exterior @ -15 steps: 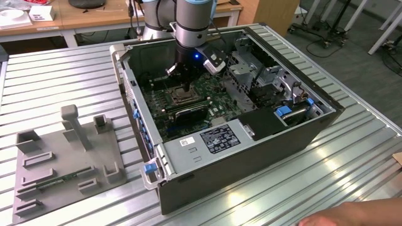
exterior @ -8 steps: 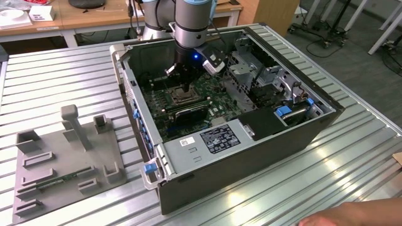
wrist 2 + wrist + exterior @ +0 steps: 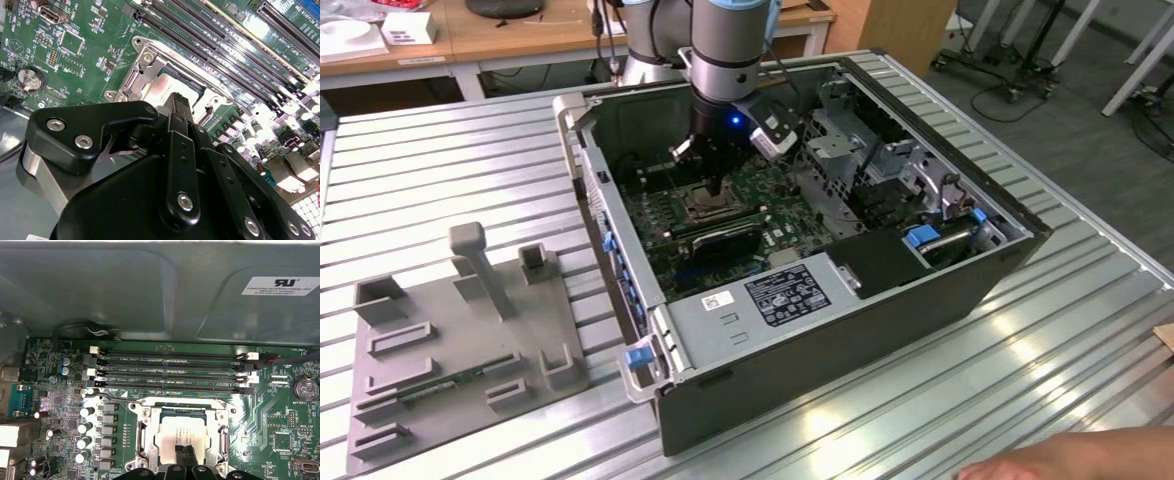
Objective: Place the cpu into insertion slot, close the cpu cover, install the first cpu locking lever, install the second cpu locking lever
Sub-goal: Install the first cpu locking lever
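One cpu point(image 3: 182, 432) lies flat in the one insertion slot point(image 3: 142, 434), silvery top up. A silvery metal frame rings it; I cannot tell whether that frame is the cover lying shut. In the first wrist view four long black memory slots point(image 3: 170, 371) run side by side just beyond the socket, and one coin battery point(image 3: 305, 387) sits well apart from it on the green motherboard point(image 3: 280, 415). The board lies inside one open computer case point(image 3: 854, 330), which rests on its side on a ribbed metal tabletop point(image 3: 454, 180). At the exterior view's left lies one grey fixture plate point(image 3: 467, 370) with upright posts. Wooden desks point(image 3: 494, 35) stand in that view's upper left, with grey floor at the upper right. A person's hand point(image 3: 1074, 462) shows at the lower right edge. The single arm point(image 3: 720, 50) reaches straight down into the case. Its end effector point(image 3: 184, 452) points at the socket with the two dark fingers pressed together, gripping nothing, their tips over the cpu's top; I cannot tell whether they touch it.
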Robot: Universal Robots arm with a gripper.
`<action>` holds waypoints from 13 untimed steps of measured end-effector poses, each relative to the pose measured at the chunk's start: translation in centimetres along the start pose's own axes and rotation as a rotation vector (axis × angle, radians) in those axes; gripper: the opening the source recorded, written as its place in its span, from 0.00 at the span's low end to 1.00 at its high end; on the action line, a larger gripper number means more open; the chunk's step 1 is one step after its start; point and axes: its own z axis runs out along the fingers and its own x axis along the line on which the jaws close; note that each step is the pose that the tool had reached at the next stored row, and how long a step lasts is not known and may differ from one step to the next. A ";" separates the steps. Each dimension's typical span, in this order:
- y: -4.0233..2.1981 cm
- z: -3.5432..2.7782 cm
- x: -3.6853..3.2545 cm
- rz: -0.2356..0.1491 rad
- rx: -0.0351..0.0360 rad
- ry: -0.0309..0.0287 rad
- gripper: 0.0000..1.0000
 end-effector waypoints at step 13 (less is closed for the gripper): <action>0.10 -1.04 -0.02 0.000 0.0000 0.0000 0.10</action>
